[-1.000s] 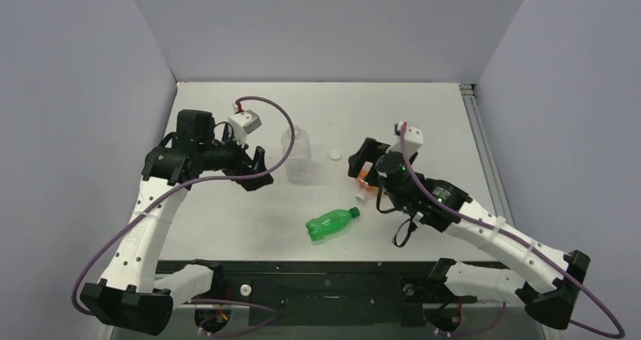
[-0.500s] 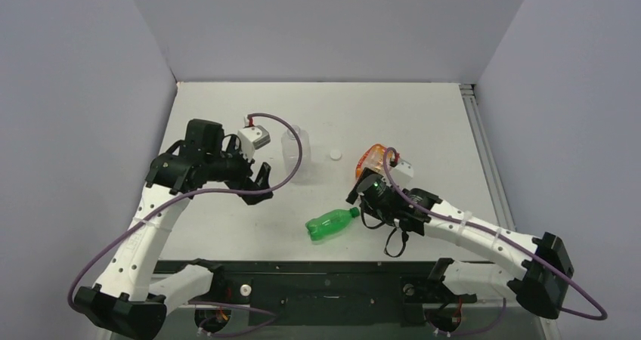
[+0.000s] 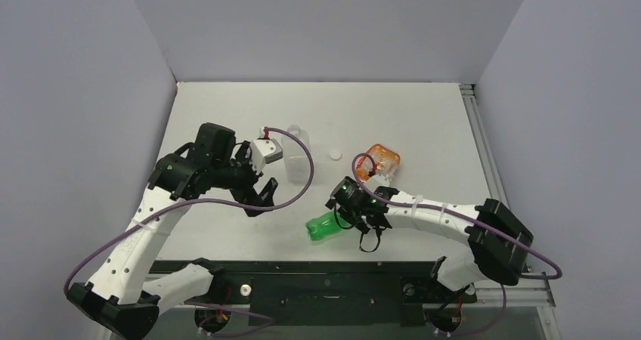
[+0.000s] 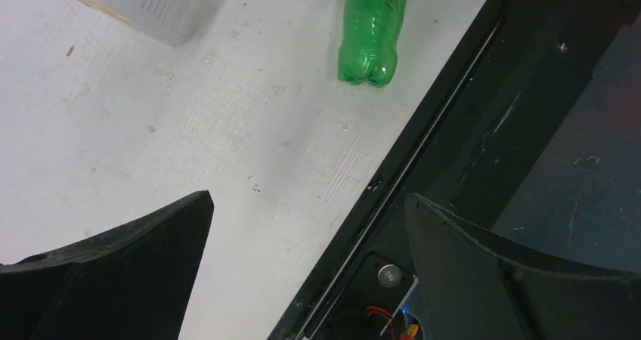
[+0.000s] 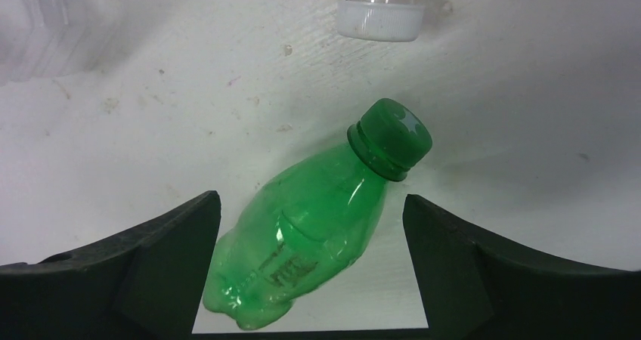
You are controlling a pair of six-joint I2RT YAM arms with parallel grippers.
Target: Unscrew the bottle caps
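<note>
Right gripper [image 5: 308, 211] has swung off the orange bottle [image 3: 380, 159] and now hangs over the green bottle [image 3: 331, 225], which lies on its side. Jaws spread, straddling the body, nothing pinched. Green cap [image 5: 393, 137] is on, pointing toward the orange bottle. Left gripper [image 4: 308, 199], spread wide and empty, has drifted closer, left of the green bottle. Reads as green cap next: one arm pins the body, the other twists.
</note>
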